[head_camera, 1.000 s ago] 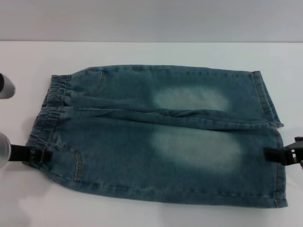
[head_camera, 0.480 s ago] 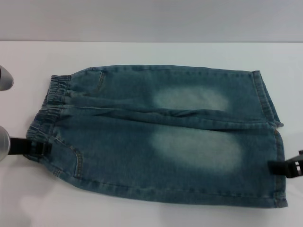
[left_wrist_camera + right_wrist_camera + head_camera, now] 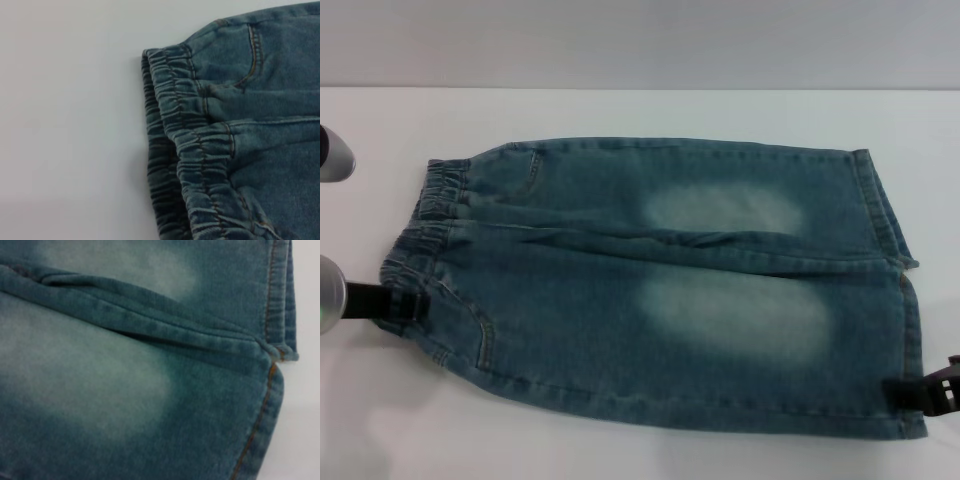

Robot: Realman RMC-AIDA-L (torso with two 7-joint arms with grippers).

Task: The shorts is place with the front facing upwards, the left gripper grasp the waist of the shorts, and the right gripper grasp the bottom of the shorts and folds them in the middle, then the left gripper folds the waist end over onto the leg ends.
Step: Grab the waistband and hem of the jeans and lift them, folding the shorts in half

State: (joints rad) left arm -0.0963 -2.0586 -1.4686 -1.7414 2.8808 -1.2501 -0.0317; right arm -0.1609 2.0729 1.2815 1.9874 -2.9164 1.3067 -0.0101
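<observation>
A white tabletop (image 3: 640,110) fills the head view. The shorts (image 3: 660,290) lie flat across its middle, front up, with the waist (image 3: 425,235) at frame left and the leg ends (image 3: 895,290) at frame right. The left gripper (image 3: 405,305) meets the waist's lower corner at the left edge. The right gripper (image 3: 920,393) touches the lower-right hem. The right gripper is not clamped yet; whether the left one is clamped cannot be told.

The right gripper (image 3: 920,392) slid toward six o'clock along the bottom of the shorts (image 3: 908,330) — from beside the middle of the near leg's cuff down to its lower corner. The left gripper (image 3: 402,304) moved slightly toward twelve o'clock and in at the waist (image 3: 415,245) — its tips now touching the gathered band.
</observation>
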